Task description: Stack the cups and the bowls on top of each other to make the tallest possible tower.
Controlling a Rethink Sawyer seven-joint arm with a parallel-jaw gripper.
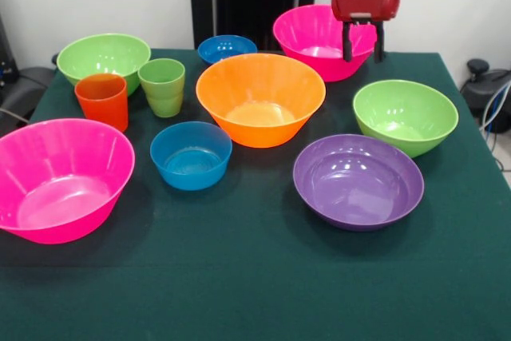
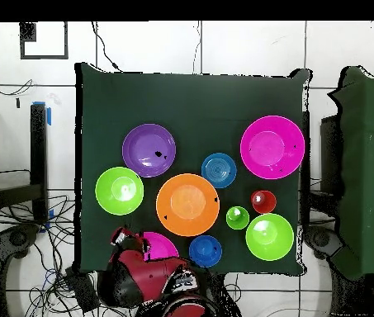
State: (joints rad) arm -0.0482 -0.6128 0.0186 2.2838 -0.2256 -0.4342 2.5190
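Observation:
My gripper is open and empty, hanging just above the far pink bowl. All bowls and cups stand apart on the green cloth; no tower shows. The big orange bowl is in the middle. The second pink bowl is at the near left. Green bowls stand at the far left and at the right. The purple bowl is at the near right. Small blue bowls sit near and far. The orange-red cup and the light green cup stand side by side.
In the overhead view my arm covers most of the pink bowl near the base. The table's cloth is bare along the front edge. Dark chairs and cables stand off both sides of the table.

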